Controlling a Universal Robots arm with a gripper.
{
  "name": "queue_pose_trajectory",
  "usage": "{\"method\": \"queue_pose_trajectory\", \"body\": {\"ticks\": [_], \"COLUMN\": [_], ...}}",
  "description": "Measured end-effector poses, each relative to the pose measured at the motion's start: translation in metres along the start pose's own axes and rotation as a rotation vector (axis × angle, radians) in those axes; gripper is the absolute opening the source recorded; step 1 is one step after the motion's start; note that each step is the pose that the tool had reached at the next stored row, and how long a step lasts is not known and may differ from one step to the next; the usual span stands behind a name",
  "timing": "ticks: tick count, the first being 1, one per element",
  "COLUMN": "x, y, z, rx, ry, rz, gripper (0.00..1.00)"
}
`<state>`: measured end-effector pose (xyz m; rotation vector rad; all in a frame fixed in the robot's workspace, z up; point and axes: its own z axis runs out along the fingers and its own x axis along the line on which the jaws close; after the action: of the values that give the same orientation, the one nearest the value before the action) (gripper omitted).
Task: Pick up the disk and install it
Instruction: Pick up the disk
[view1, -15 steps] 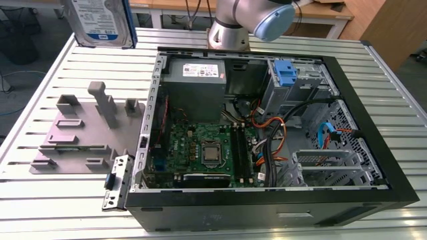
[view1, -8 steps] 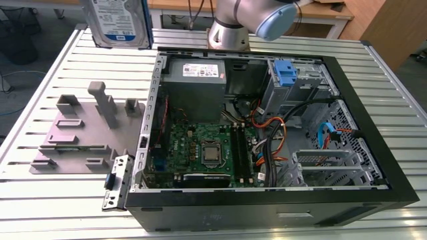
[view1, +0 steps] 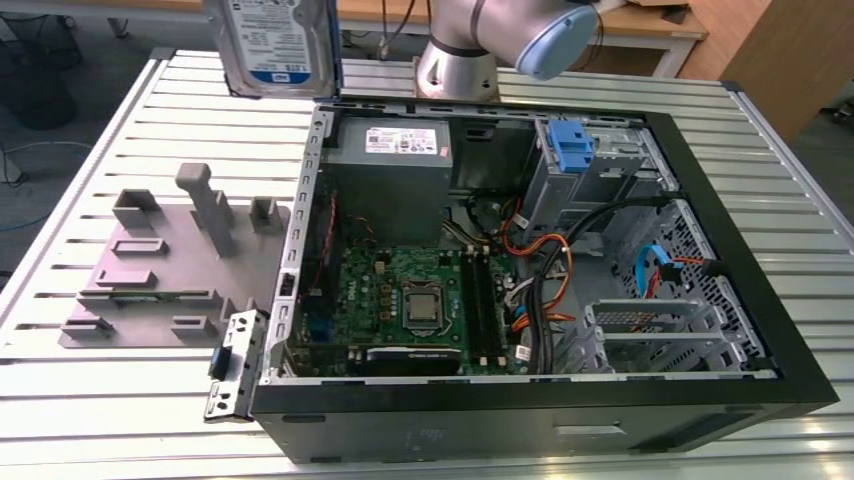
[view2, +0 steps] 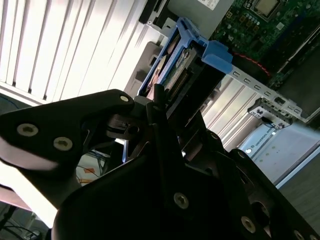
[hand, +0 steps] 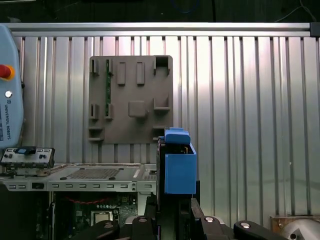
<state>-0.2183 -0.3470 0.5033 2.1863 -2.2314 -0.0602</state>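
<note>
Second wrist view: fingers (view2: 159, 112) clamped on the disk (view2: 176, 75) (blue-framed), raised over the table (view2: 60, 45).

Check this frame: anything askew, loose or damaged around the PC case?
Nothing spilled or visibly damaged. One oddity: a small metal port panel sits outside the open case at its corner on the exterior view's left, skewed to the wall. The disk is off the table, clamped on edge in the gripper, not yet installed.
</note>
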Motion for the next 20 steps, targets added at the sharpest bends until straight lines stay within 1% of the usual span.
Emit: {"method": "queue_pose_trajectory", "body": {"ticks": [20], "x": [-0.0018], "y": [-0.0910], "z": [-0.0027], "rx": [-0.0002], "ry": [0.0000], "rz": [0.000], "gripper": [0.35]}}
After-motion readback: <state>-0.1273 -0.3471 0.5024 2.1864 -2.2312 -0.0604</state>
